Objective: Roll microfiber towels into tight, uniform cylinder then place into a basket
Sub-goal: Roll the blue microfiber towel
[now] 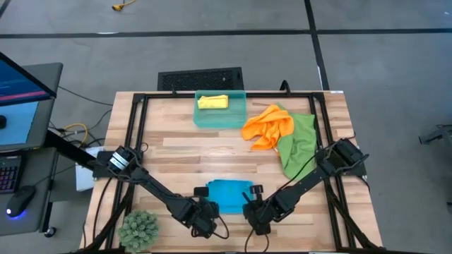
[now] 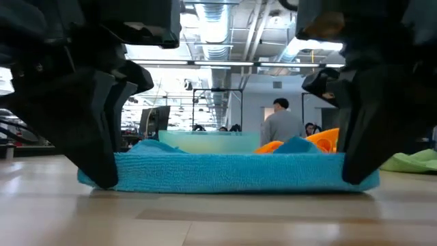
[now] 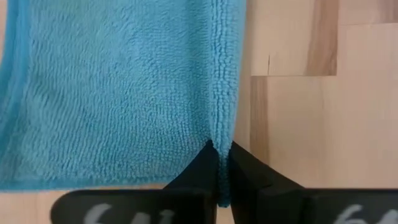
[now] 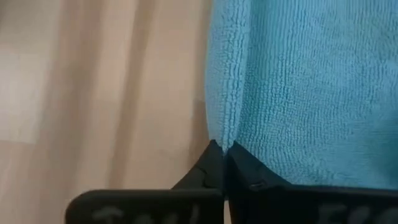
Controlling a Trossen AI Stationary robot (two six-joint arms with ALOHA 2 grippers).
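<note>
Both grippers pinched on the blue towel's near corners, ready to roll.

I have the left gripper [image 1: 205, 210] and right gripper [image 1: 253, 209] clamped on the blue towel [image 1: 229, 194], bottom centre of the high view; lifting both corners keeps the roll even. The basket [image 1: 220, 118], upper centre, holds the yellow towel [image 1: 212, 102].

The right gripper [image 4: 222, 155] jaws pinch the blue towel's [image 4: 311, 87] edge; wooden table [image 4: 99, 93] beside.

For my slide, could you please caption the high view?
Both hands, left and right, pinch the blue towel's near corners.
</note>
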